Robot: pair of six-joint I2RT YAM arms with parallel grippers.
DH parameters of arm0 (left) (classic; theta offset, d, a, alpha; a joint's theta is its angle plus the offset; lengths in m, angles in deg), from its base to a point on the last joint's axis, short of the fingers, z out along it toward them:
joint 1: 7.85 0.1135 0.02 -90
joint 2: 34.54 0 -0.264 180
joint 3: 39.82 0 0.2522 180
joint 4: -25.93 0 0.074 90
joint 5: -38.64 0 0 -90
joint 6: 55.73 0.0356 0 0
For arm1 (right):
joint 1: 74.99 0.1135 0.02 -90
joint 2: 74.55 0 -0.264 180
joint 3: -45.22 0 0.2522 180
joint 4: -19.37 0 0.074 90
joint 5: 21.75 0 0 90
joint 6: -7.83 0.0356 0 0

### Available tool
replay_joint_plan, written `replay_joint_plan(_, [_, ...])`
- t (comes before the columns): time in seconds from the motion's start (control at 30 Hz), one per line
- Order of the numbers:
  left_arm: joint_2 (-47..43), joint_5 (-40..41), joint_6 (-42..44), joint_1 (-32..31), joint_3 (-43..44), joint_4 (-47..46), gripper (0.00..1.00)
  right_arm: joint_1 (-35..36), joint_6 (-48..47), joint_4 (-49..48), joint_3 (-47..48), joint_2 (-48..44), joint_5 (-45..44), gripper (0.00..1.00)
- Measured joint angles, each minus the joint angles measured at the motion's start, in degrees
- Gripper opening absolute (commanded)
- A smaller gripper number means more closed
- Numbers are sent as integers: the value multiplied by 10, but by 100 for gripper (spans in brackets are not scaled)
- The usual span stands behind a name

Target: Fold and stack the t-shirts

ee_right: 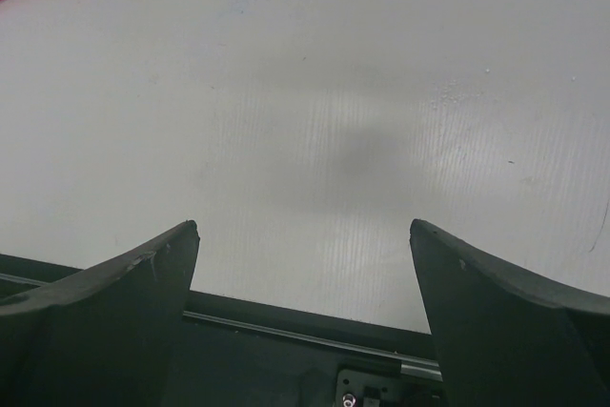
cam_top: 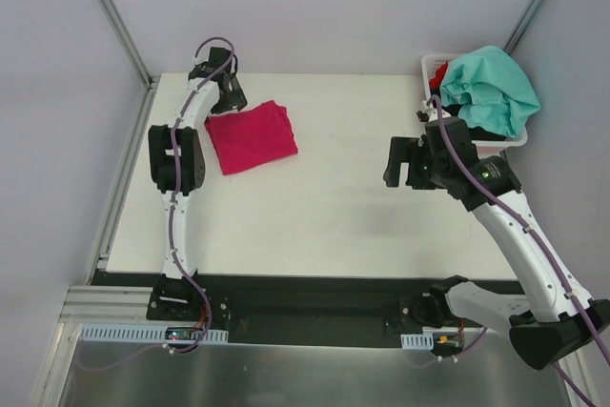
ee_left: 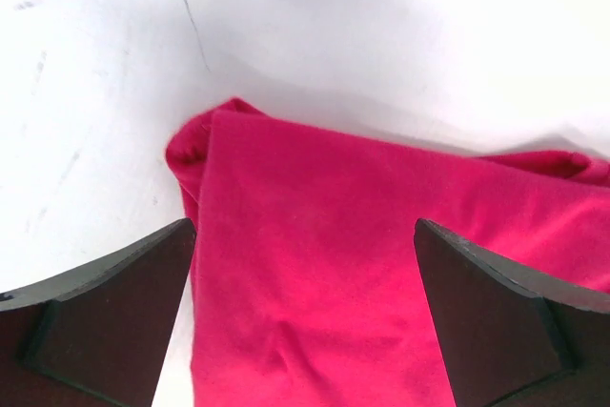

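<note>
Okay, left hand [cam_top: 231, 98] sits at the far-left corner of the magenta t-shirt [cam_top: 251, 136], fingers wide apart, empty, cloth right below; can't tell from the wrist view if it's touching. That shirt lies folded into a rough square on the worktop [cam_top: 334, 207], left side. Over to the right hand [cam_top: 402, 164]: above bare worktop mid-right, fingers apart too, holding nothing. Far-right corner, teal t-shirt [cam_top: 491, 88] heaped over the white basket [cam_top: 428, 66], w/ a red t-shirt [cam_top: 439, 73] peeking out beside it.
</note>
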Motion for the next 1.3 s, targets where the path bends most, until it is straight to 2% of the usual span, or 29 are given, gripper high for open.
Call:
replay_joint_plan(0.17, [-26,-1,16,8,4,-23,99,0,-4,20,1,-6,2,96])
replay_joint_plan(0.3, [-103,-43,14,-15,-11,-28,99,0,-1,24,1,-23,11,96])
replay_joint_plan(0.43, [-221,-123,12,-84,-57,-52,99,3,7,24,1,-31,26,96])
replay_joint_plan(0.53, [-265,-199,11,-142,-91,-71,99,8,11,24,0,-35,29,96])
replay_joint_plan(0.67, [-254,-306,10,-200,-169,-111,99,13,17,25,0,-47,31,96])
replay_joint_plan(0.87, [-184,-383,-11,-205,-282,-139,99,15,24,30,0,-76,31,96])
replay_joint_plan(1.3, [-144,-395,-29,-201,-270,-195,99,17,26,49,0,-92,30,96])
